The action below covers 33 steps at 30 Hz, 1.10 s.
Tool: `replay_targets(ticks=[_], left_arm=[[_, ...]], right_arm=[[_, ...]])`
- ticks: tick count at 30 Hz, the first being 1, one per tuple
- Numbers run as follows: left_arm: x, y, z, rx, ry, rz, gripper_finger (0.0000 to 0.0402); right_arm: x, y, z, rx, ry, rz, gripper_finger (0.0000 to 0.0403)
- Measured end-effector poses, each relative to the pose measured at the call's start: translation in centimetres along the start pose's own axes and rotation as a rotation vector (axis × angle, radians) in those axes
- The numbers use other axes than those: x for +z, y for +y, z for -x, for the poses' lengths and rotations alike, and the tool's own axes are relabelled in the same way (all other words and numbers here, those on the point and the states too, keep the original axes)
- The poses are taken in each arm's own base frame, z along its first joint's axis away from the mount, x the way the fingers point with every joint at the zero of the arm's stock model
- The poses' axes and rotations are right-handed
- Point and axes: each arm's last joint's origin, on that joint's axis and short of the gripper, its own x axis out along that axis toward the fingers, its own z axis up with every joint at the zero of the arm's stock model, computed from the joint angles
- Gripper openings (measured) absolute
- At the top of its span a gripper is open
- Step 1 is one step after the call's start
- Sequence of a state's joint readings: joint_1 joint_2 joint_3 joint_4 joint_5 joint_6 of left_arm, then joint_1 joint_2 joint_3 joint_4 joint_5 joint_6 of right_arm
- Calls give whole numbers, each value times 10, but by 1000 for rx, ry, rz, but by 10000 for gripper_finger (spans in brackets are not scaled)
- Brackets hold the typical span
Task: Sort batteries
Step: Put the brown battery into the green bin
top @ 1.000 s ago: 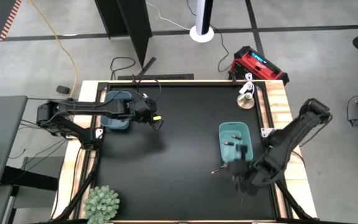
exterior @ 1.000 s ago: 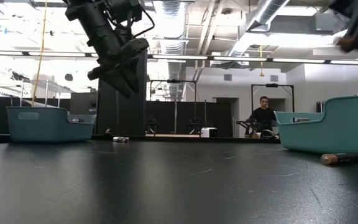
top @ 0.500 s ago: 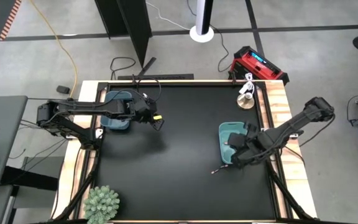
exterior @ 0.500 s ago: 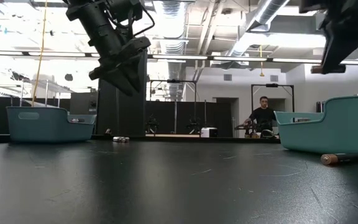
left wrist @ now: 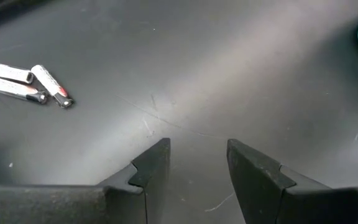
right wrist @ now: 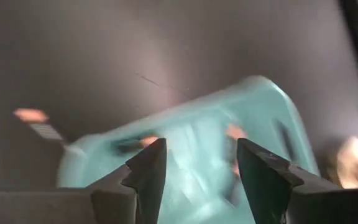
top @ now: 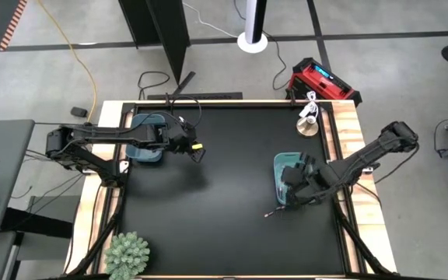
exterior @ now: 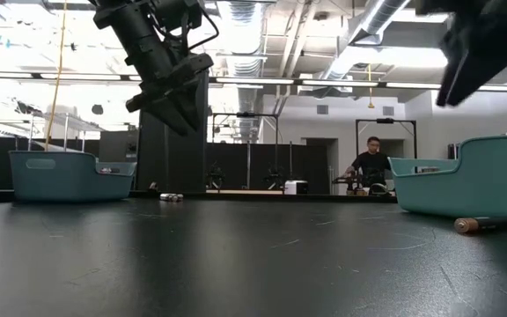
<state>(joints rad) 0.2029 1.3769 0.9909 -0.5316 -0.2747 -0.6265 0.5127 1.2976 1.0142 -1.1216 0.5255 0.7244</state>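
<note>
Right claw [right wrist: 194, 168] above right teal bin [top: 280, 165], fingers parted, empty — likely drop position. Left claw [left wrist: 197, 163] open, idle near left bin [top: 148, 153]. One battery [top: 273, 211] beside right bin, on counter [top: 224, 187].

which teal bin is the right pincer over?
The teal bin at the table's right side; the right pincer hangs open above it. The other bin sits far left.

The surface [top: 224, 179] is a black mat with a pale wooden rim. One teal bin [top: 146, 148] sits at its left edge, another teal bin [top: 286, 167] toward the right. A dark battery [top: 271, 212] lies just beside the right bin. Three whitish batteries [left wrist: 27, 84] lie close together on the mat. A spiky green plant [top: 127, 253] stands at one corner.
</note>
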Motion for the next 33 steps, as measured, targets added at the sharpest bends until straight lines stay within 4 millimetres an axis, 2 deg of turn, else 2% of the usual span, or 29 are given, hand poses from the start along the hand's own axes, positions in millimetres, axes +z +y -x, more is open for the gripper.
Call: replay_targets(ticks=[5, 9, 12, 20, 23, 33], left_arm=[[-2, -2, 1, 8, -9, -22, 153], [-5, -7, 3, -6, -5, -40, 153], [-8, -11, 4, -12, -6, -45, 153], [-14, -22, 8, -29, -40, -27, 153], [-16, -27, 10, -45, -42, -24, 153], [-24, -36, 15, -44, -69, -25, 153]], right_arm=[[6, 34, 17, 213, -229, 190, 199], [5, 54, 23, 364, -264, 263, 194], [1, 70, 10, 385, -195, 314, 195], [-6, 106, -45, 366, 18, 424, 187], [-4, 110, -57, 358, 75, 443, 176], [19, 113, -82, 333, 123, 523, 152]])
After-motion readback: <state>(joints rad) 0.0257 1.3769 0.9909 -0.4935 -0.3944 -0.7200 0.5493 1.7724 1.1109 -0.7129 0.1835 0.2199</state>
